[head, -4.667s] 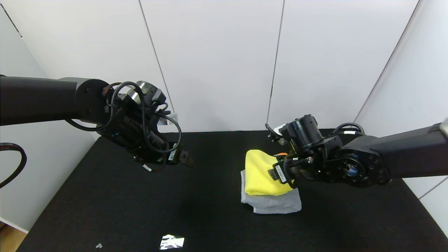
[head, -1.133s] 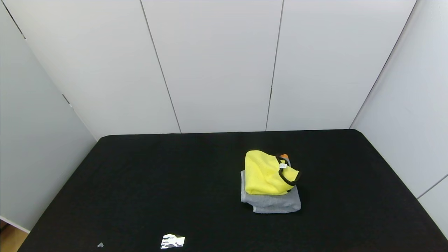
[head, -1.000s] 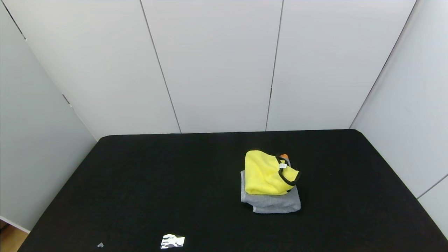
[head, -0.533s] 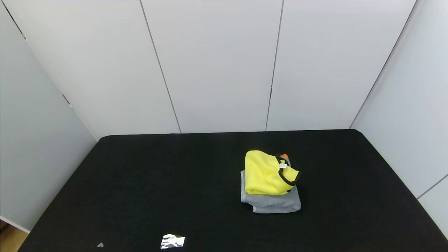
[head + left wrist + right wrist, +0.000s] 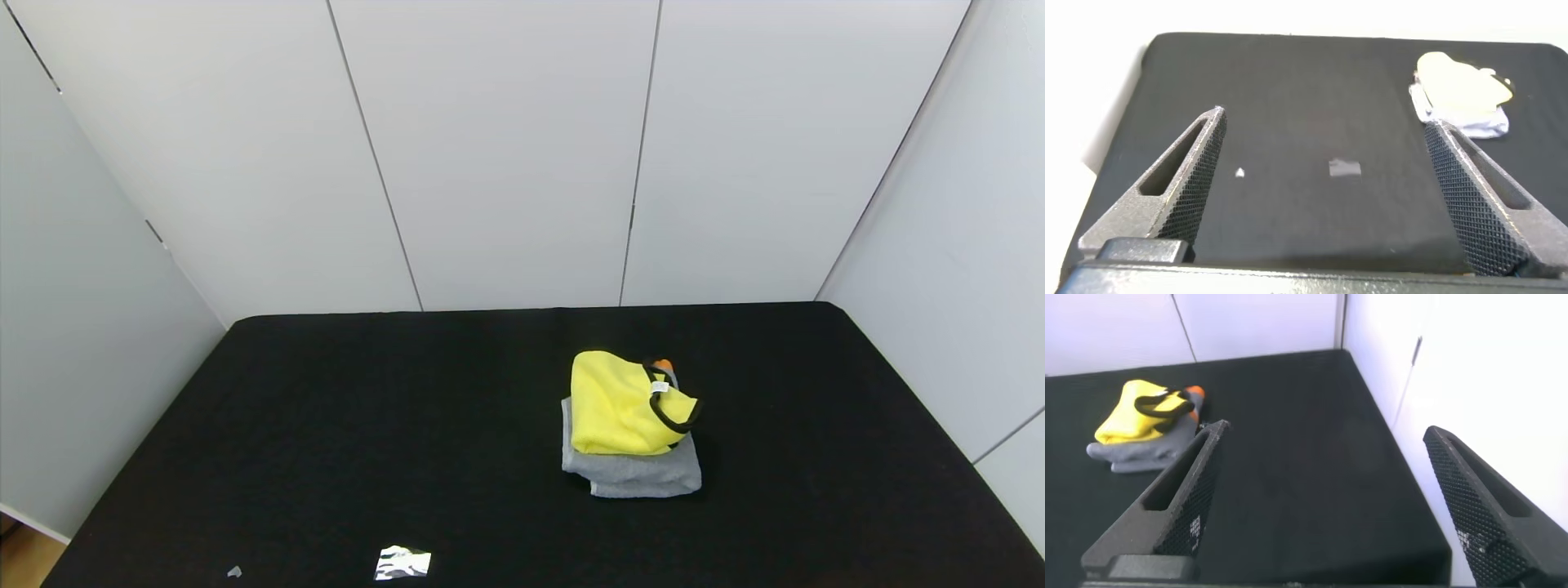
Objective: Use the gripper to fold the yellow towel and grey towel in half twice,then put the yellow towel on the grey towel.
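I am holding my left end effector (image 5: 1323,196) and right end effector (image 5: 1327,498) spread wide and empty, pulled well back from the towels. Farther off on the black tabletop (image 5: 326,425), the folded yellow towel (image 5: 620,404) is lying on the folded grey towel (image 5: 637,475); the task is looking finished

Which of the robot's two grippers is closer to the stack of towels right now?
Right, likely. The right gripper, open, is pulled back with the yellow towel on the grey towel fairly close ahead; the left gripper, open, sees them far across the table.
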`<state>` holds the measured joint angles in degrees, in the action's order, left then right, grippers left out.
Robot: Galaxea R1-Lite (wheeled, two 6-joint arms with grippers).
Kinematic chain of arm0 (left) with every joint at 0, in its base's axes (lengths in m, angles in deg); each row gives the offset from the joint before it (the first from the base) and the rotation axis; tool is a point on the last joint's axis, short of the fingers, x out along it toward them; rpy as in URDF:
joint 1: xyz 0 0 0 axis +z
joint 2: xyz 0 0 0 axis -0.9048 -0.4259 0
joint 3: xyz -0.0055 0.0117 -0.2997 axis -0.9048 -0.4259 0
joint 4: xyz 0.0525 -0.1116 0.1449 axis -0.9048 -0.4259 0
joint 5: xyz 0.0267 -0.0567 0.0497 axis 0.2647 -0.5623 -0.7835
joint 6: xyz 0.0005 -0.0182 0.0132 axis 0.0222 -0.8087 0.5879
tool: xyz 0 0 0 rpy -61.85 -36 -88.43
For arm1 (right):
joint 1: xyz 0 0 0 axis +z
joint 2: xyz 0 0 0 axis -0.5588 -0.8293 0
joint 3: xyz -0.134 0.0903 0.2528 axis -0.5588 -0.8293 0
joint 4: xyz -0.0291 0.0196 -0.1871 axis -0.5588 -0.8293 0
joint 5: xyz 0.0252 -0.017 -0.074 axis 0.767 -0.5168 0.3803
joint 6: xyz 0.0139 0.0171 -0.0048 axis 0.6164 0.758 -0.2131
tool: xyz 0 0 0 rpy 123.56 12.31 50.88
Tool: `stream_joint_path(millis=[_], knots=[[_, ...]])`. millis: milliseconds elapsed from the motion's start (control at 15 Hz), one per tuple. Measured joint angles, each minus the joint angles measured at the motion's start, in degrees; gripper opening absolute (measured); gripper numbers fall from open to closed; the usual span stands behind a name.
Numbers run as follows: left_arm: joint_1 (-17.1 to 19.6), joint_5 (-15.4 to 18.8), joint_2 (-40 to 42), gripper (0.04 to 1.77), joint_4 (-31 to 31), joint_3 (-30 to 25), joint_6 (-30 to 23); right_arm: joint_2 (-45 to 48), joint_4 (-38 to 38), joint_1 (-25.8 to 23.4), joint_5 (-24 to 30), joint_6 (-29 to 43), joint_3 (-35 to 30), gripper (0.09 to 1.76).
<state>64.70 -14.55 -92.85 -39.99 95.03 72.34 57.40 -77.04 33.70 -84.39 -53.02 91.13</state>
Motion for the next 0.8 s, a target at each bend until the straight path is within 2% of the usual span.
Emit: stream_joint_path(millis=[200,333,533,800], knots=[[0.1,0.2,3.7,1.72,6.6,-8.4,0.6,0.0,8.8,0.0,2.0,-2.9,-8.6,1.71],[0.1,0.3,4.7,1.72,11.8,-14.1,0.7,0.0,11.5,0.0,4.6,-3.5,-13.9,1.71],[0.1,0.3,5.3,1.72,19.2,-21.6,0.9,0.0,12.3,0.3,5.8,-3.4,-16.9,1.71],[0.1,0.6,5.3,1.72,24.0,-27.5,1.6,0.0,15.1,0.3,6.7,-3.3,-21.4,1.71]])
